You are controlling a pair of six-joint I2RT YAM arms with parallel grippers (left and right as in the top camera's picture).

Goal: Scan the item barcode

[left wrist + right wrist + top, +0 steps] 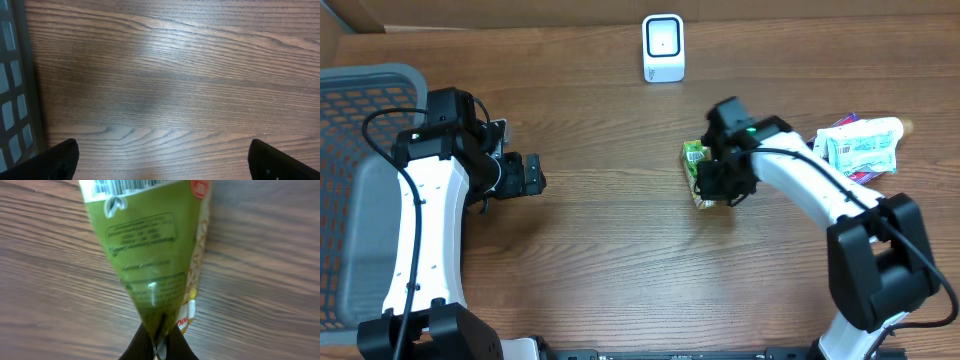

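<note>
Packet (695, 157) clamped, right of centre.
At left, near the basket (360, 85), my left gripper (532, 176) hangs over the table (610, 260), fingers wide apart. The scanner (663, 47) stands at upper centre. My right gripper (159, 345) pinches the packet's edge; its barcode (125, 185) shows at the wrist view's top.

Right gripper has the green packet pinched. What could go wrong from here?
1. The right gripper holds the packet only by its thin end seam, so it may slip out on the lift.
2. The barcode sits at the far end, facing the wrist camera; unless it is turned toward the scanner, the scan may fail.
</note>
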